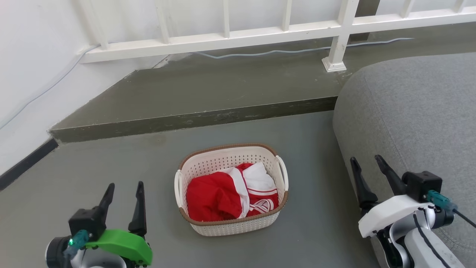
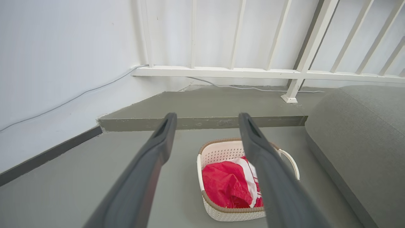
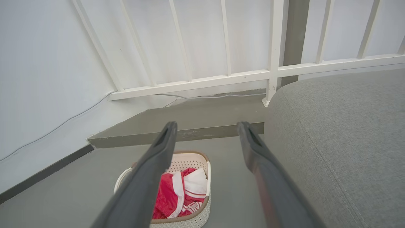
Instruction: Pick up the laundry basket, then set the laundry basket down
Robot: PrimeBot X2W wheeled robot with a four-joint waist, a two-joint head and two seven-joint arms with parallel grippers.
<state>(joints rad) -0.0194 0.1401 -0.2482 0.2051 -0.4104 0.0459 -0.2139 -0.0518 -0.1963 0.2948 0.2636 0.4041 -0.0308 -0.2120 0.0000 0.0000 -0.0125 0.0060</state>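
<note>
Two open pincers flank a basket on the floor, nothing yet gripped.

The left pincer [image 1: 125, 185] and right pincer [image 1: 365, 159] both stand parted and empty, well clear of the basket [image 1: 234, 226], which sits on the floor [image 1: 111, 167] between them with red-and-white clothes [image 1: 215, 195] inside. A misjudged close could miss the thin loop handles [image 1: 284, 173]; an uneven lift would likely tip it and spill the clothes; the right pincer, beside the sofa [image 1: 409, 111], might brush it.

Perforated cream plastic laundry basket [image 1: 238, 227] holds red-and-white cloth [image 1: 215, 197] on a matt grey floor [image 1: 111, 167].
</note>
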